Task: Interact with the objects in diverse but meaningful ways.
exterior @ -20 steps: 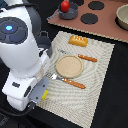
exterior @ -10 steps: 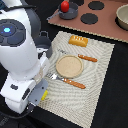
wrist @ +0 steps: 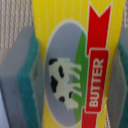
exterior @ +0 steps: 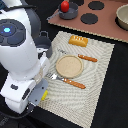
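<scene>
The wrist view was filled by the yellow butter packet (wrist: pixel 75 65), its cow picture and red "BUTTER" banner close to the lens, with a teal-edged grey pad (wrist: pixel 22 85) of the tool against one side and a second pad just showing at the opposite edge. The tool (wrist: pixel 70 70) looked narrowed around the packet, both pads at or very near its sides; whether they truly pressed on it could not be told for sure.

In the exterior view the white arm (exterior: pixel 20 55) was bent low over the corner of the striped placemat (exterior: pixel 97 80) at about 7 o'clock from the wooden plate (exterior: pixel 68 66), and a sliver of yellow packet (exterior: pixel 44 94) showed beneath the wrist there.

Compared with the two earlier frames, almost nothing had shifted: the arm held the same crouch and the yellow sliver lay in the same spot. That suggested the tool was settling its grip rather than travelling, so the grasp was probably the step in hand and the lift not yet begun.

Elsewhere, the orange biscuit block (exterior: pixel 78 41) lay at 12 o'clock of the plate, a fork (exterior: pixel 67 81) at 6 o'clock, a knife (exterior: pixel 87 58) at 2 o'clock, and the red tomato (exterior: pixel 65 6) sat in the dark pot (exterior: pixel 69 12) on the toy stove (exterior: pixel 100 17).
</scene>
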Controlling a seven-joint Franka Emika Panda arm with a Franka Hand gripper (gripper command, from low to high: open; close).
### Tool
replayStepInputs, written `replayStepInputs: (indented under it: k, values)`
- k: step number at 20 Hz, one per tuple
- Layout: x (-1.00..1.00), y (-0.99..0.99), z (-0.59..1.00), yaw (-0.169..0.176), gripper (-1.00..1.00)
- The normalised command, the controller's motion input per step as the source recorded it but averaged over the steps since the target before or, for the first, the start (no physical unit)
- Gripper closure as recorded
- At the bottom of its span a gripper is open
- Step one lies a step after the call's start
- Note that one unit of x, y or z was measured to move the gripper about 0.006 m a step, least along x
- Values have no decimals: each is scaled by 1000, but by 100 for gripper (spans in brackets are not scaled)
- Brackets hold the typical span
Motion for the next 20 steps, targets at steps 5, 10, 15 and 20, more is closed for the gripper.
replayStepInputs:
  k: [5,10,15,20]
  values:
    - [838,-3,647,-35,100]
    - [968,0,678,-38,100]
    - [994,0,638,-27,100]
    - [989,0,466,-24,100]
